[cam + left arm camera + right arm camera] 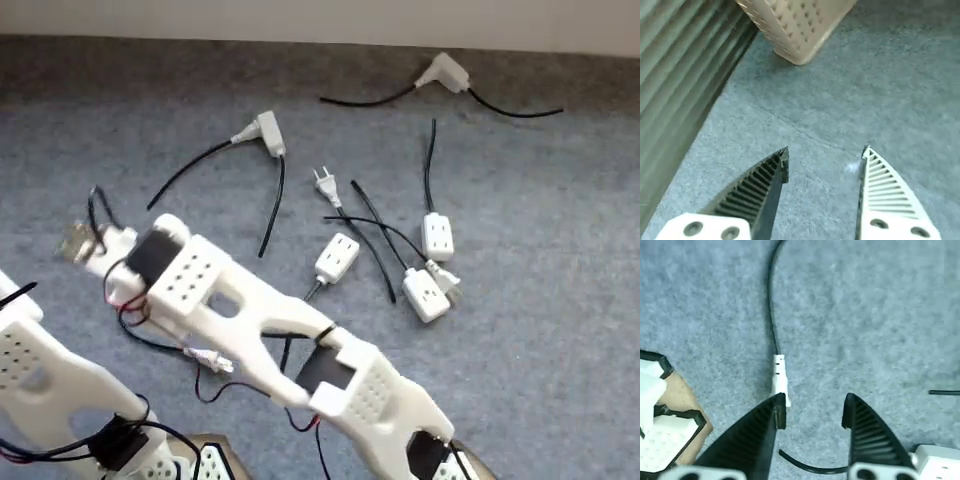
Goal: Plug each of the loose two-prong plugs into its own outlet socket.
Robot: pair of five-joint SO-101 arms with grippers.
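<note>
**Both grippers open over grey carpet, plugs and sockets scattered**

High view: a loose two-prong plug [325, 183] lies just above centre, its black cable trailing down and to the right. Below it sits the centre socket [338, 257]. Right of centre lie the upper socket [437, 236] and, below it, the lower socket [425, 296]. A second plug [446, 277] rests against the lower socket; I cannot tell whether it is pushed in. Two white angled fittings on black cables lie higher up, one at upper centre-left [264, 131] and one near the top right [446, 72]. A long white arm [250, 315] crosses from the bottom right to the left middle. Another arm [40, 370] fills the lower left corner.

Left wrist view: the left gripper [826, 150] has its two fingers spread wide with nothing between them, over bare carpet [850, 100]. A tan perforated basket [800, 22] stands at the top centre. A slatted surface [675, 65] runs down the left side.

Right wrist view: the right gripper [814, 400] is parted as well and holds nothing. A white cable plug [779, 376] lies just beside the tip of the left-hand finger [752, 432], its cable running up to the top edge. Its prongs cannot be made out. A corner socket [940, 460] shows at the lower right, and a tan board [682, 405] at the lower left.
</note>
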